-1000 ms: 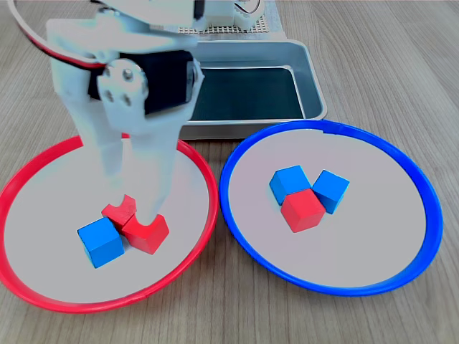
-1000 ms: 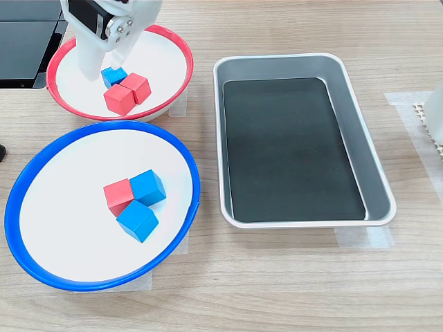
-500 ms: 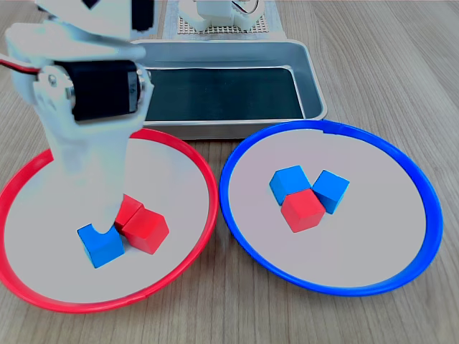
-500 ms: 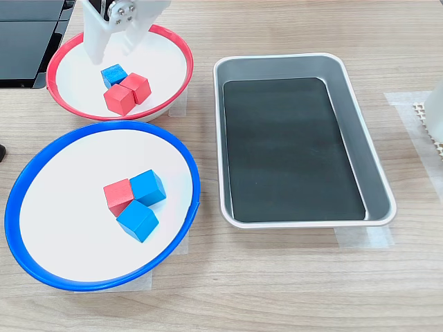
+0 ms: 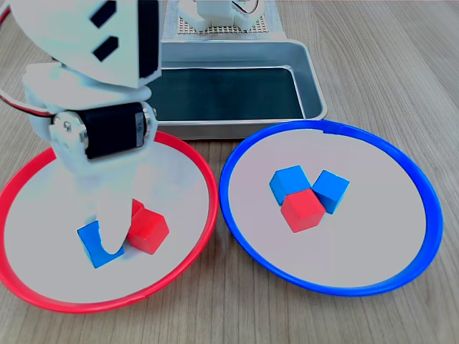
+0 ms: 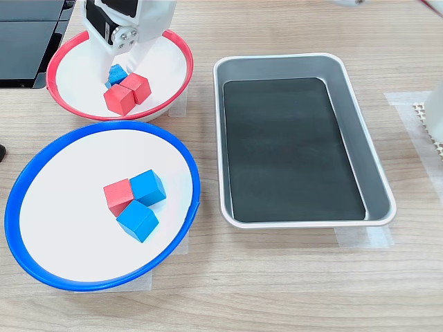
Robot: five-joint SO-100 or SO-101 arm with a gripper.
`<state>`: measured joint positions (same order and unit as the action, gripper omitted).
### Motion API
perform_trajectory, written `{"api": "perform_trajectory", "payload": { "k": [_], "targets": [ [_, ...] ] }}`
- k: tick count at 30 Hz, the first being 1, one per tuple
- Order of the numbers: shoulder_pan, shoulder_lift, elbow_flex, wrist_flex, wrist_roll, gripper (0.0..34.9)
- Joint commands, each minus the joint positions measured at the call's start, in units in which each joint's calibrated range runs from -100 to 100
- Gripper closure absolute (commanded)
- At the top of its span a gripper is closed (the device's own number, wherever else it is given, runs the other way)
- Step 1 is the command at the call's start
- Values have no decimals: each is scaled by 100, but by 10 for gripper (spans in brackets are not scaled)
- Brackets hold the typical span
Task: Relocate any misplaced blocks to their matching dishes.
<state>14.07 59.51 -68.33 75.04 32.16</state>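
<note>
The white claw (image 5: 107, 240) reaches down into the red-rimmed dish (image 5: 188, 252), its tip set on the blue cube (image 5: 90, 242) lying there; in both exterior views its body hides the fingers' spacing, so I cannot tell whether it grips the cube or stands loose. Just beside the claw, toward the first exterior view's right, sit two red cubes (image 5: 148, 228), touching each other. Well apart on that same side, the blue-rimmed dish (image 5: 401, 276) holds two blue cubes (image 5: 289, 181) huddled against one red cube (image 5: 302, 209), with the grey tray (image 5: 313, 86) beyond on the table (image 5: 387, 57).
</note>
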Motion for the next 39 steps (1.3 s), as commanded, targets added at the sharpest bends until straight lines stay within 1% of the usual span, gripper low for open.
{"api": "perform_trajectory", "payload": {
  "k": [1, 5, 8, 11, 14, 16, 20, 25, 31, 35, 39],
  "targets": [
    [-38, 7, -299, -96, 44, 224],
    [9, 152, -390, -137, 78, 228],
    [28, 194, -390, -137, 122, 239],
    [28, 229, -400, -145, 156, 261],
    [19, 246, -409, -145, 186, 303],
    [0, 246, -409, -145, 186, 322],
    [-38, 229, -409, -88, 195, 345],
    [-104, -10, -354, 61, 147, 346],
    [-358, -940, -45, 465, -112, 346],
    [-734, -1418, 10, 796, -366, 346],
    [-1186, -1537, 19, 919, -596, 346]
  ]
}}
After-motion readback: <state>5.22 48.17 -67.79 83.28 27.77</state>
